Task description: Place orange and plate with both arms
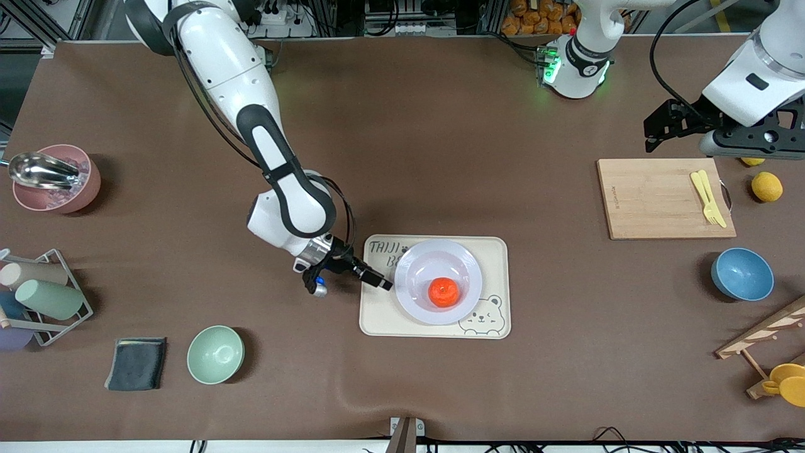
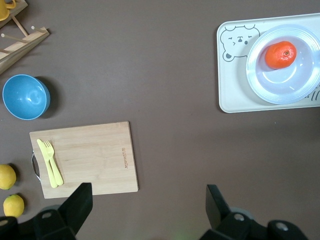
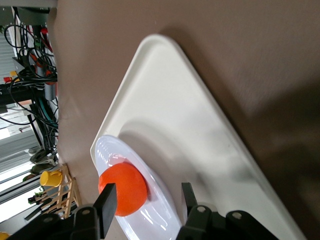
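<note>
The pale lavender-white plate [image 1: 418,270] rests on a cream tray [image 1: 377,314] with a bear drawing, mid-table. The orange [image 1: 444,292] sits in the plate. My right gripper [image 1: 380,282] is low over the tray at the plate's rim, on the side toward the right arm's end. In the right wrist view the right gripper [image 3: 147,197] is open, its fingers standing apart either side of the rim of the plate [image 3: 112,152], with the orange [image 3: 125,192] just past one finger. My left gripper [image 2: 148,192] hangs open and empty above the table beside the cutting board [image 2: 85,157].
The cutting board [image 1: 660,198] carries a yellow-green fork [image 1: 708,198]; lemons [image 1: 766,186] lie beside it. A blue bowl [image 1: 742,274] and wooden rack [image 1: 767,340] are nearer the camera. Toward the right arm's end: mint bowl [image 1: 215,354], dark cloth [image 1: 136,363], cup rack [image 1: 38,296], pink bowl [image 1: 53,178].
</note>
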Motion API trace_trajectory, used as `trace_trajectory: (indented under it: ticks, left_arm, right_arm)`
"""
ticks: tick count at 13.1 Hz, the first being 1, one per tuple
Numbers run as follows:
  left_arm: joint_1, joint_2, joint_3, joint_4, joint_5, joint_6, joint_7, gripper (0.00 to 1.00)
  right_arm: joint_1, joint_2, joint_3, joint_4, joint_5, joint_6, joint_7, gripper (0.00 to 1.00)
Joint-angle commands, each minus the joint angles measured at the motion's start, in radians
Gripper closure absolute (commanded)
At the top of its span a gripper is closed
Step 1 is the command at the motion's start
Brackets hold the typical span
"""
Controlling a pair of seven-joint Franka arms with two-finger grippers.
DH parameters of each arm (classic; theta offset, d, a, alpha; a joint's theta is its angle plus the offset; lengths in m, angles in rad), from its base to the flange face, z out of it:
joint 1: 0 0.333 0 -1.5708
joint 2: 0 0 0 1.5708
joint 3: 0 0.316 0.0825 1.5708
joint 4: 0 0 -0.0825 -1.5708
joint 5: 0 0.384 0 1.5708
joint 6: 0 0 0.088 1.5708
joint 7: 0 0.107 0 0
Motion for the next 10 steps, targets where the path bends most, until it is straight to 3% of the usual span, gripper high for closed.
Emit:
trace_trajectory:
  ticks: [1, 7, 8, 9, 10]
  left_arm:
    - [0.006, 0.003, -0.005, 0.012, -0.020, 0.003, -0.011, 0.00]
    - [0.018, 0.001, 0.001, 0.013, -0.066, 0.006, -0.003, 0.00]
    - [0.018, 0.001, 0.001, 0.013, -0.066, 0.006, 0.000, 0.00]
    - [0.018, 0.001, 0.005, 0.012, -0.067, 0.009, 0.000, 0.00]
    - [0.018, 0.001, 0.005, 0.012, -0.066, 0.016, 0.000, 0.00]
  right_arm:
    - [-0.047, -0.024, 0.011, -0.017, -0.130, -0.037, 0.061, 0.40]
    - [-0.229, -0.114, 0.010, -0.015, -0.533, -0.316, 0.278, 0.36]
    - [-0.271, -0.129, 0.010, -0.017, -0.570, -0.375, 0.276, 0.31]
    - [-0.303, -0.146, 0.008, -0.023, -0.627, -0.411, 0.269, 0.17]
    - [-0.325, -0.166, 0.005, -0.025, -0.712, -0.422, 0.269, 0.12]
